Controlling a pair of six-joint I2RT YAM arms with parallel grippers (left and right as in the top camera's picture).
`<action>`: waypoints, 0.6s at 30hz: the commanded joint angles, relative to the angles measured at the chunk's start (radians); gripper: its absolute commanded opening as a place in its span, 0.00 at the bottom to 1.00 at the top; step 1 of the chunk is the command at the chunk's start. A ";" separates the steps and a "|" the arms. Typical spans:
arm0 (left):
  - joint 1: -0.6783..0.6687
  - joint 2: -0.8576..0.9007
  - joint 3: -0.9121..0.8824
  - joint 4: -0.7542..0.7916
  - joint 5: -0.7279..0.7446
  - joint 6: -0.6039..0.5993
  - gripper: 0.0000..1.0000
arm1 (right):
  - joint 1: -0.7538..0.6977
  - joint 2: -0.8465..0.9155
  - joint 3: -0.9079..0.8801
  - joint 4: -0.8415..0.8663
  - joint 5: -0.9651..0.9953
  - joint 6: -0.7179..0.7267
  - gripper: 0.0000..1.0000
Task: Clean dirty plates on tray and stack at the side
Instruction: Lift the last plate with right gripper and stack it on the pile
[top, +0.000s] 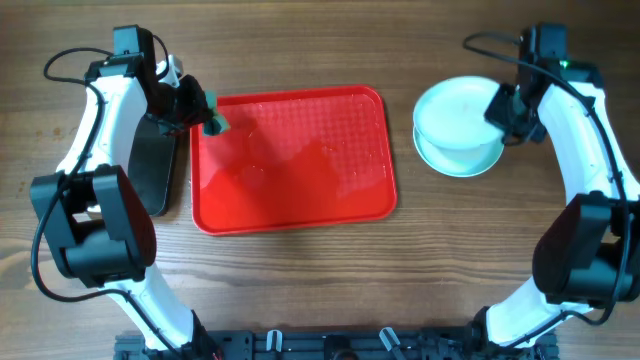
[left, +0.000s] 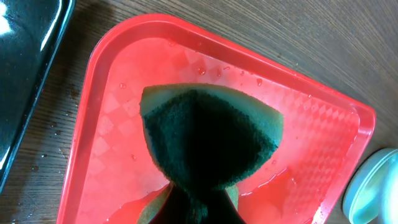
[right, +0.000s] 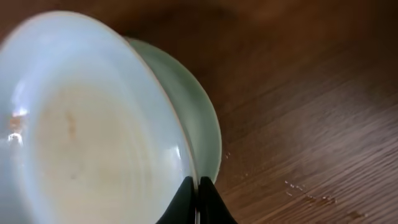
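Note:
The red tray (top: 330, 190) lies at the table's middle, wet and bare of plates; it also shows in the left wrist view (left: 323, 130). My left gripper (top: 205, 112) is shut on a green and yellow sponge (left: 208, 134) over the tray's far left corner. One pale plate sits on the table right of the tray; the other is held above it. My right gripper (top: 503, 108) is shut on the right rim of the top plate (right: 81, 124), tilted above the plate under it (right: 202, 121). The top plate shows a faint brown smear.
A glossy black tray (top: 150, 165) lies left of the red tray, under my left arm; it also shows in the left wrist view (left: 25, 68). Water beads and a puddle sit on the red tray. Droplets lie on the wood right of the plates.

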 joint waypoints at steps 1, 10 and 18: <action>-0.004 -0.008 0.009 0.002 -0.010 -0.005 0.04 | 0.002 -0.013 -0.101 0.047 -0.053 0.001 0.04; 0.000 -0.116 0.086 -0.063 -0.186 0.006 0.04 | 0.000 -0.029 -0.036 0.057 -0.230 -0.052 0.56; 0.070 -0.144 0.086 -0.112 -0.425 0.162 0.04 | 0.288 -0.012 0.033 0.187 -0.445 -0.201 0.67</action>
